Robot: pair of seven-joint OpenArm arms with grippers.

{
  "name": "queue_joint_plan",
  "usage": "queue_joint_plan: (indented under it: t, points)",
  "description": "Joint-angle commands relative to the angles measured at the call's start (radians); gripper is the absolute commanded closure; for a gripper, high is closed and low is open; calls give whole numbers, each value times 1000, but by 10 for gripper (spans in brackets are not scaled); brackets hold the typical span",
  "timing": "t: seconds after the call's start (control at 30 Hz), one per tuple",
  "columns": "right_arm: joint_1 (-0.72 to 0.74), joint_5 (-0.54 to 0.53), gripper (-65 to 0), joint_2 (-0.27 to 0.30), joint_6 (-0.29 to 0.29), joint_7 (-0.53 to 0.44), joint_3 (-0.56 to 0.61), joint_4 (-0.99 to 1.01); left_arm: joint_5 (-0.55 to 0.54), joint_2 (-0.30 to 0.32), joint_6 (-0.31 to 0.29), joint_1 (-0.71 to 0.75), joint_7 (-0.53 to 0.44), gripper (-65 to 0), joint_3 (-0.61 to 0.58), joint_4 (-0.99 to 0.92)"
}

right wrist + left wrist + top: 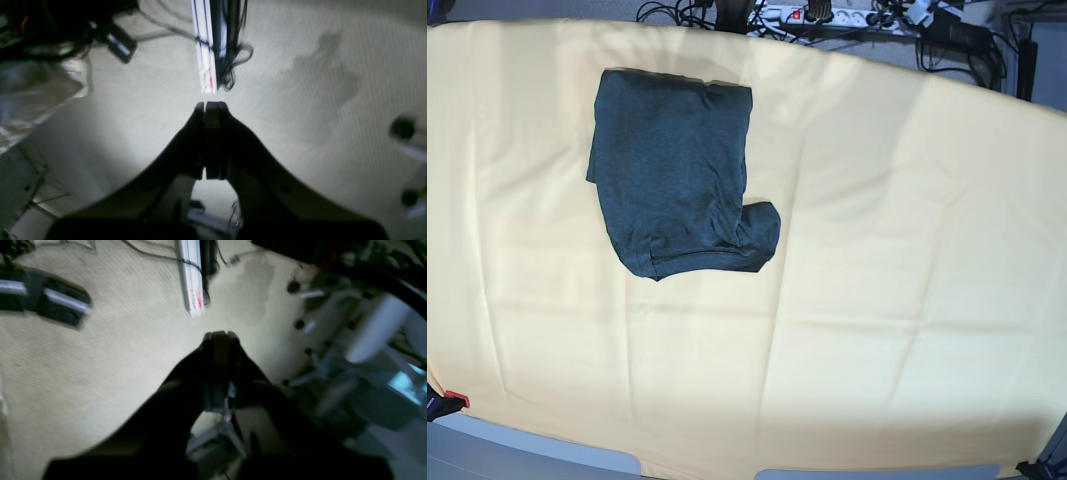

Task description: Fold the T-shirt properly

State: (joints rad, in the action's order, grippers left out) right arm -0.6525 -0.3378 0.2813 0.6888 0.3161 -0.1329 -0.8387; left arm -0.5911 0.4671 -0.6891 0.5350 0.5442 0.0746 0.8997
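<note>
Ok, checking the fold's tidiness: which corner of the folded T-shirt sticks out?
On the T-shirt, the lower right corner in the base view: a rounded flap bulges past the right edge; the other three lie fairly square.

Both wrist views blurred; arms perhaps outside base view.

The dark, wedge-shaped left gripper (pixel 221 335) points away from its wrist camera with its jaws pressed together, holding nothing. The matching black right gripper (pixel 211 106) has its jaws closed too, equally bare.
</note>
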Motion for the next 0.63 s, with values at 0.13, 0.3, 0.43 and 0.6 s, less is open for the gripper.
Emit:
queue_joint_plan:
  t: [0.13, 0.3, 0.43, 0.6]
  points:
    - [114, 92, 0, -16, -175, -51, 78, 64, 192, -52, 42, -134, -233, 0, -127, -131]
    - [189, 199, 0, -85, -359, -55, 133, 68, 212, -176, 284, -228, -244, 0, -212, -229]
    - [190, 251, 0, -119, -393, -112, 162, 68, 270, -251, 382, -236, -388, 0, -270, -254]
    - [187, 249, 0, -135, -386, -115, 173, 68, 276, -266, 391, -236, -407, 0, -330, -254]
